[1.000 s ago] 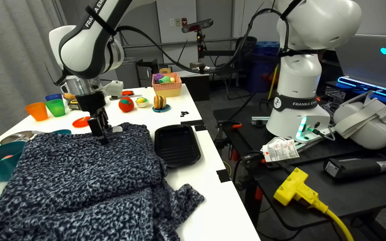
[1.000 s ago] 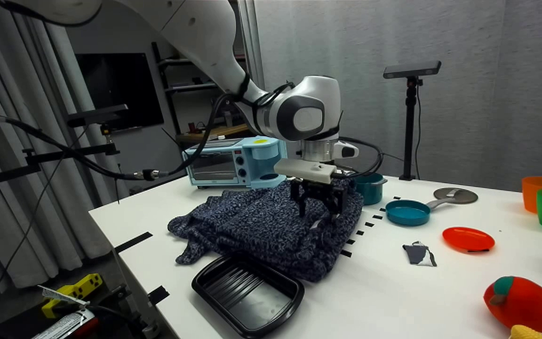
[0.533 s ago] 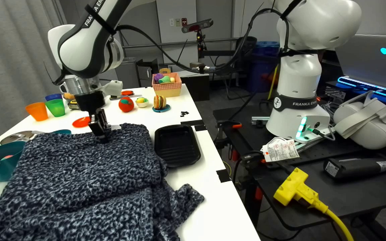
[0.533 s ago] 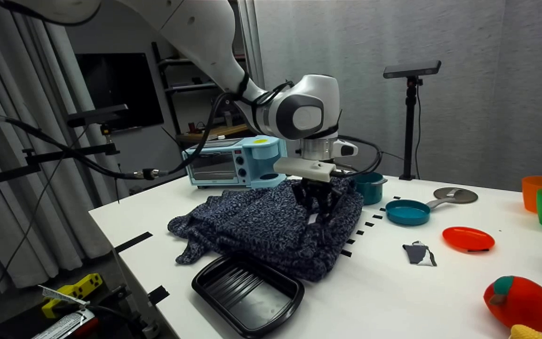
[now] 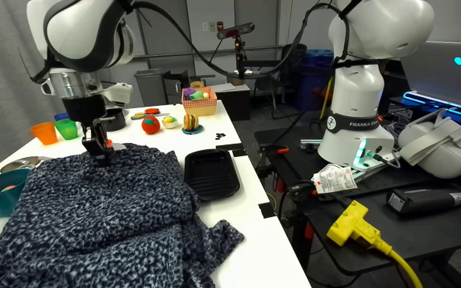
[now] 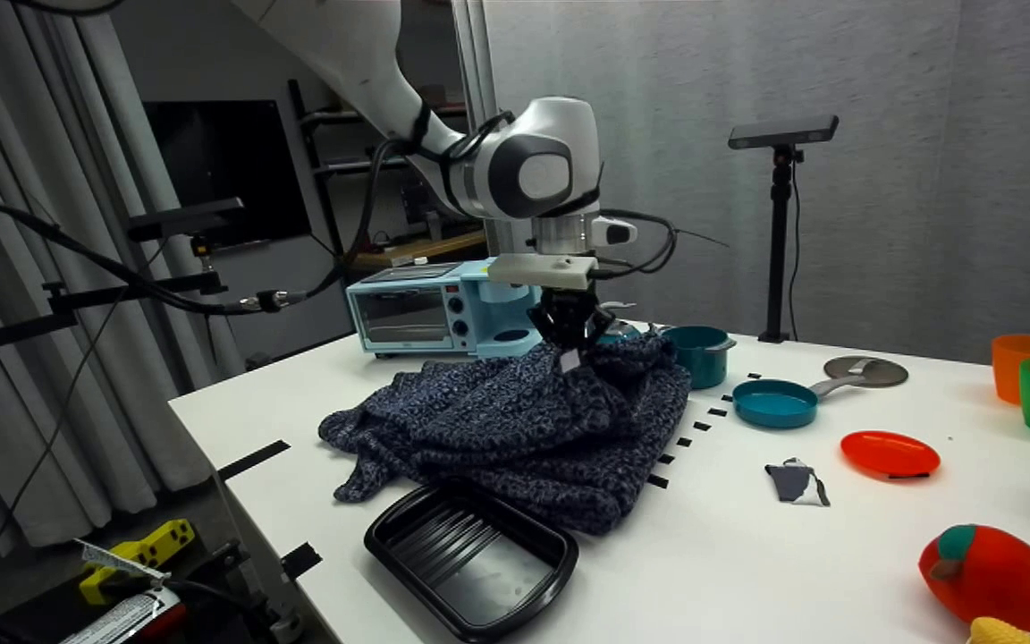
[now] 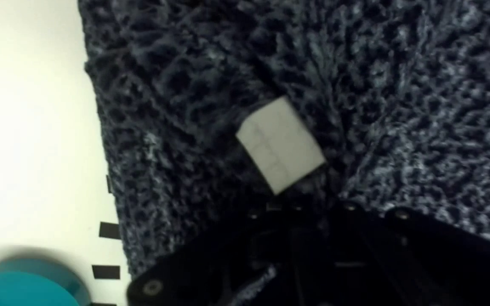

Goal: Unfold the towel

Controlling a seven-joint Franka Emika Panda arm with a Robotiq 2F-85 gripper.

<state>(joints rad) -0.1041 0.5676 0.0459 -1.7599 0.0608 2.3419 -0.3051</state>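
One end effector (image 6: 574,343) gripping towel (image 5: 114,208); tips indistinct, dark on dark.

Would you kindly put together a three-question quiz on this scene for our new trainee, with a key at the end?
1. Multiple choice: what is the hand gripping?
A) a red plate
B) the towel
C) a green cup

2. True or false: the black tray sits beside the towel.

3. Short answer: is the towel fully unfolded yet, and how can you tell?

Key:
1. B
2. True
3. No; it lies in rumpled, layered folds, as both exterior views show.
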